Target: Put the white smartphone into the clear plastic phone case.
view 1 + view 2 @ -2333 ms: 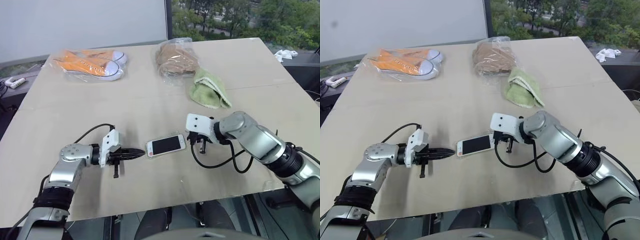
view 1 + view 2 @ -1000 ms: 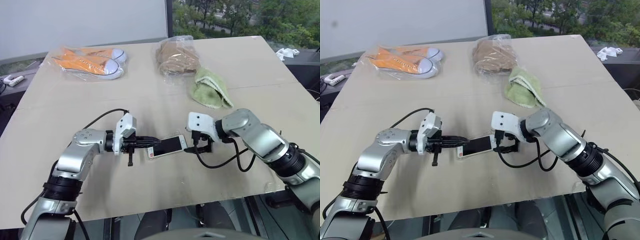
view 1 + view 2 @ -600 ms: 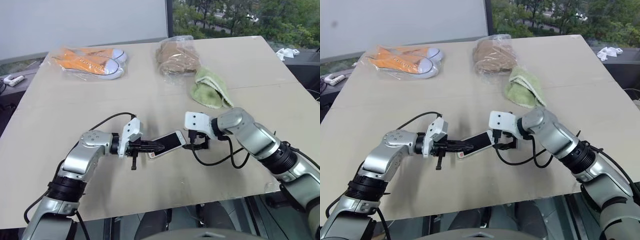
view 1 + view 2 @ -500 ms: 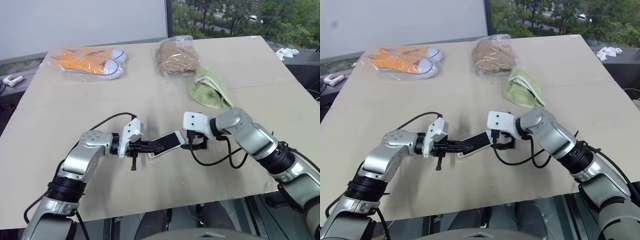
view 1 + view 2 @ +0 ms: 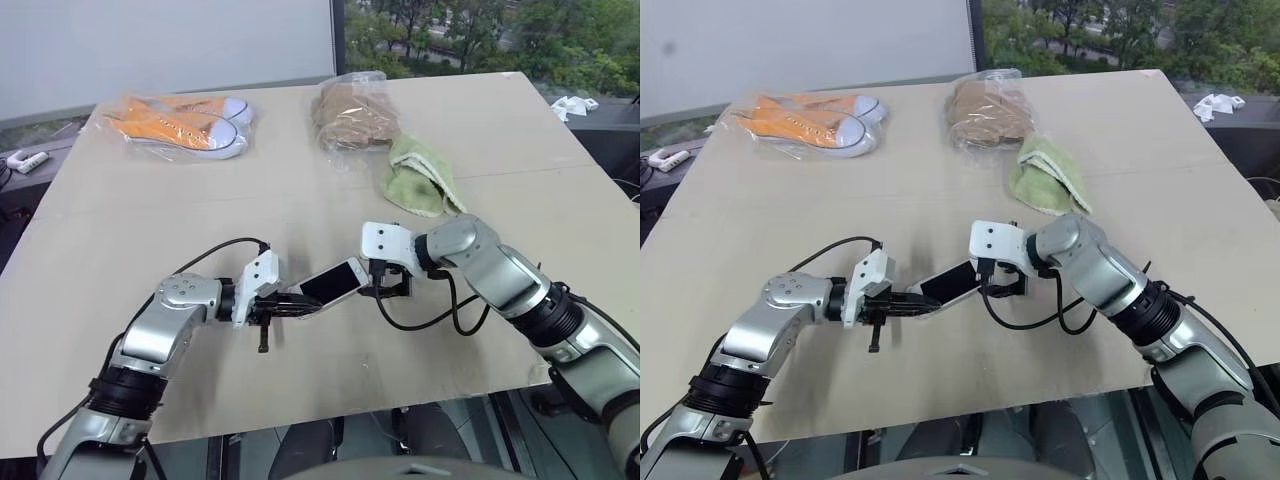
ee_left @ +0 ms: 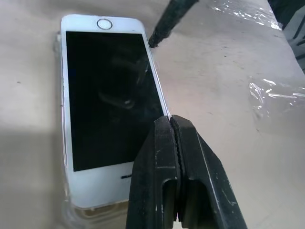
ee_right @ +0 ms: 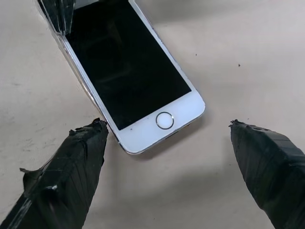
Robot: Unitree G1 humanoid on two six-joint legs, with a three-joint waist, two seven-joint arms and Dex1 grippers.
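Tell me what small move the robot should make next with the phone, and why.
Probably press the shut left tool down on the white smartphone. Its near end sits over the clear plastic phone case while the home-button end is tilted up, between the open right tool fingers.

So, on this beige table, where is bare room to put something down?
The near edge of the beige table is bare, and the band between the orange sneakers and the white smartphone. It is crowded around the smartphone, between both grippers.

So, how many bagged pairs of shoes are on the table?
2. The orange pair lies at the far left of the table; the brown pair lies at the far middle, behind the green cloth.
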